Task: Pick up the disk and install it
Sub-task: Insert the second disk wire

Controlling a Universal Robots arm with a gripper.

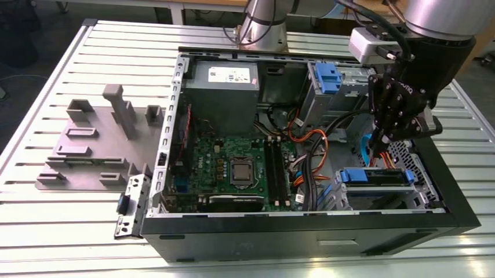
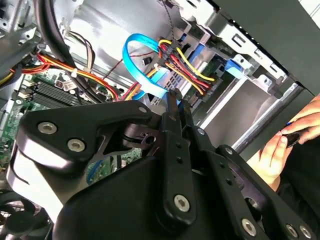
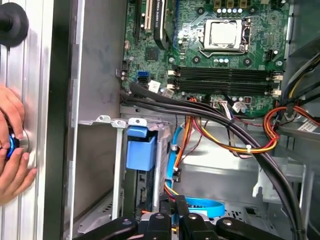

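Note:
The disk (image 1: 376,176) sits inside the lower drive bay at the front right corner of the open computer case (image 1: 232,231), its blue carrier rail facing up. In the first wrist view the blue carrier tab of the disk (image 3: 140,150) stands in the metal bay. My gripper (image 1: 381,139) hangs inside the case just above and behind that bay, apart from the disk. Both wrist views show its two black fingers pressed together: the gripper (image 2: 178,100) is shut, and the gripper (image 3: 180,202) has a light blue ribbon cable (image 2: 137,55) looping right beside its tips.
A grey slotted holder block (image 1: 97,145) lies on the table at the exterior view's left. A blue latch (image 1: 328,78) sits on the upper bay. Red, yellow and orange cables (image 3: 235,145) crowd around the gripper. A person's hands hold a small dark object beyond the case's outer edge.

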